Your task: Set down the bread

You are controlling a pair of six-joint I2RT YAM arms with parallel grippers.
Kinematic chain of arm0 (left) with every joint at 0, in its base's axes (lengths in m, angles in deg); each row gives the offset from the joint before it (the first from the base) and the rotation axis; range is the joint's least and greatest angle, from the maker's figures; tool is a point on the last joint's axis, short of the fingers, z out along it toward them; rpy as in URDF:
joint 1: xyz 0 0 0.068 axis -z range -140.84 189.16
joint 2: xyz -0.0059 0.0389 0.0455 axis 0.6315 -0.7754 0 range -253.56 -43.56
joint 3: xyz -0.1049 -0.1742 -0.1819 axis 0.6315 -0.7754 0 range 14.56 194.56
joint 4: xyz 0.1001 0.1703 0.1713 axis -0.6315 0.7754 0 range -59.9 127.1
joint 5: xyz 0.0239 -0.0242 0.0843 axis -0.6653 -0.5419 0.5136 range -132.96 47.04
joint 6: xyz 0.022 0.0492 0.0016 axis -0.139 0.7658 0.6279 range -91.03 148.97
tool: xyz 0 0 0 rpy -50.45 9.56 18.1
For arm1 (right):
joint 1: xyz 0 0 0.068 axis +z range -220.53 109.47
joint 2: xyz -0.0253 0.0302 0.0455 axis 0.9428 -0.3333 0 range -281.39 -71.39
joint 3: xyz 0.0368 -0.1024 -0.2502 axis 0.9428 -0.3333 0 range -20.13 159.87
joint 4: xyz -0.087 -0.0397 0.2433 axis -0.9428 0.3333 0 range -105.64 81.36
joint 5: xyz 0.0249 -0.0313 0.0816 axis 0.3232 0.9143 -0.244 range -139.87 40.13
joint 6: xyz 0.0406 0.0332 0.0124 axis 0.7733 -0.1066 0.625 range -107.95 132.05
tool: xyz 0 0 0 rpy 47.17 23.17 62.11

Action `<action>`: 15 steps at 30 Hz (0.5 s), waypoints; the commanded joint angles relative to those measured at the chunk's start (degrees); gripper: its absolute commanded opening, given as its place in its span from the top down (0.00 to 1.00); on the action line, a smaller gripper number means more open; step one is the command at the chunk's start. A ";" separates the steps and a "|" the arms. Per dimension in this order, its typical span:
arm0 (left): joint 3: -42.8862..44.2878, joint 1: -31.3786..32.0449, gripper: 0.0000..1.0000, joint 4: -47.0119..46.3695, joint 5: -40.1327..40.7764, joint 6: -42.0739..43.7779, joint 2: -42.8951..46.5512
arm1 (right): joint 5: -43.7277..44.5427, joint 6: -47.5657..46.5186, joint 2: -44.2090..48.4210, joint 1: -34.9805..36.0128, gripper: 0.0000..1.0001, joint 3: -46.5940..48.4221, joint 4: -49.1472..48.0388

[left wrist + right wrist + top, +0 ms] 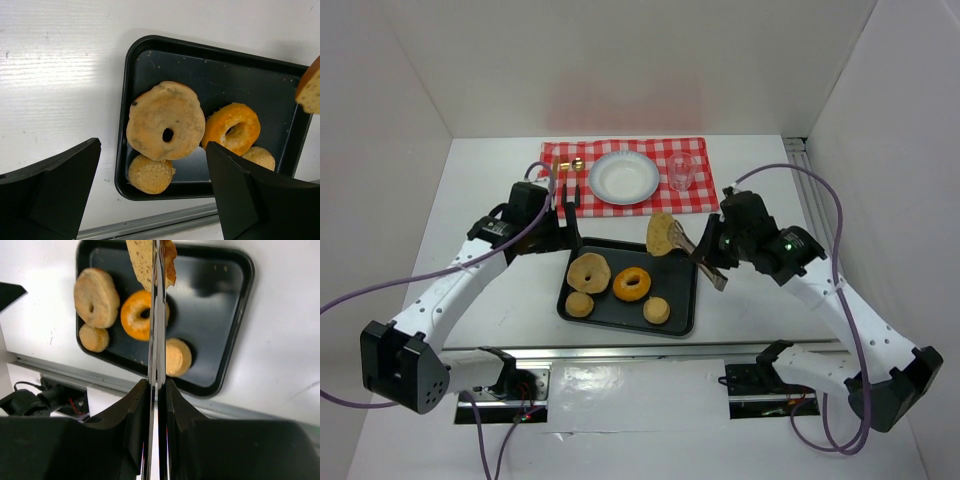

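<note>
Over the tray's (pixel 676 272) far edge, right of centre: the bread (pixel 662 234) is pinched in metal tongs (pixel 692 250), hanging tilted with its flat face showing. It looks lifted off the tray floor, and the right wrist view shows a shadow on bare tray beside it.

Right gripper (pixel 156 390): fingers pressed together on the tongs' handles, with both tong arms squeezed nearly flat against each other. So it clamps the tongs and the tongs clamp the bread. It is not touching the bread directly.

Left gripper (pixel 566 200): jaws wide apart, nothing between them. It hovers just off the tray's far left corner, near the cloth's (pixel 650 150) near edge. Its wrist cam looks down on most of the tray.

On the tray:
- pale bagel (pixel 588 271), left side, tilted and leaning on the small roll (pixel 580 304) in front of it
- orange bagel (pixel 632 284), centre, touching the pale one
- second small roll (pixel 657 311), near edge, right of centre
- right part is bare

Beyond the tray: red check cloth with a white plate (pixel 624 178) in the middle and a clear cup (pixel 681 171) just to the plate's right. The bread is between the tray and the plate, closer to the tray.
</note>
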 commanded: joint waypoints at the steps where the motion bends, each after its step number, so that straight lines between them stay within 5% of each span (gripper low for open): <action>1: 0.29 -0.31 0.00 1.42 1.75 -2.91 -1.02 | 1.74 -4.55 -3.59 0.41 0.91 4.74 -6.53; 7: 0.29 -0.83 0.03 3.26 2.99 -4.14 1.00 | 4.29 -11.58 -17.12 -1.08 0.91 12.73 -21.04; 15: -3.14 -0.83 0.05 5.29 0.88 -7.30 3.38 | -3.62 -15.73 -38.20 -6.01 0.91 24.42 -30.89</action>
